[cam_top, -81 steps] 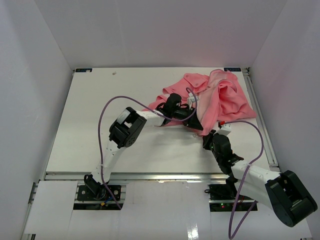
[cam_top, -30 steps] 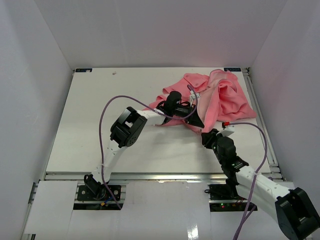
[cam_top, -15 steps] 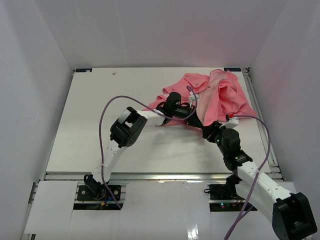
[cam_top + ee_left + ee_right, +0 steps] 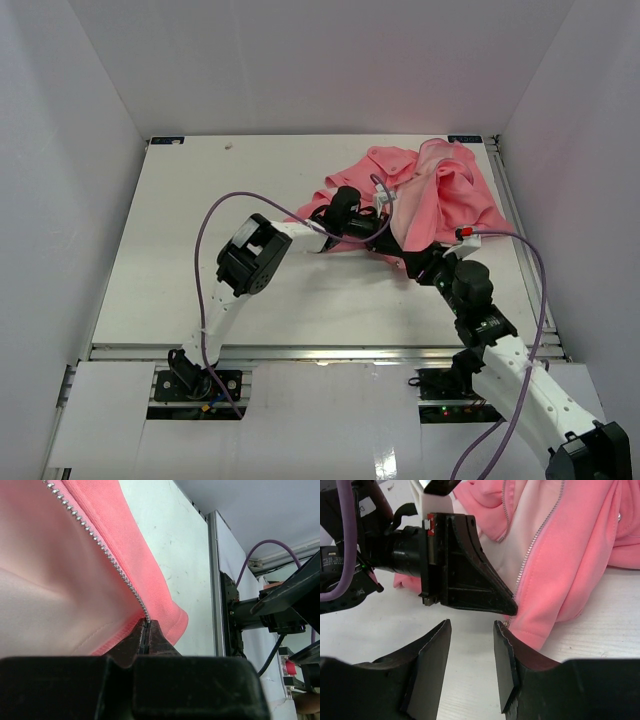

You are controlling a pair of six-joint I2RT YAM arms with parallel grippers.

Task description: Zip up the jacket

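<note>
The salmon-pink jacket (image 4: 440,195) lies crumpled at the back right of the table, unzipped, with its pale lining and metal zipper teeth (image 4: 95,540) showing. My left gripper (image 4: 398,250) is shut on the jacket's bottom hem at the lower end of the zipper (image 4: 145,626). In the right wrist view the jacket (image 4: 560,545) fills the upper right and the left gripper's black fingers (image 4: 470,580) lie across it. My right gripper (image 4: 471,645) is open and empty, just in front of the left gripper's tip, its right finger (image 4: 507,665) beside the hem corner (image 4: 540,625).
The white table (image 4: 200,230) stretches left of the jacket. A metal rail (image 4: 520,230) runs along the right edge and white walls enclose the table. The left arm's purple cable (image 4: 215,215) loops over the middle; the right arm's cable (image 4: 530,260) arcs near the right rail.
My right arm has swung forward and up toward the jacket hem, its gripper now close against the left gripper's tip. The left gripper has closed on the hem and has hardly moved.
</note>
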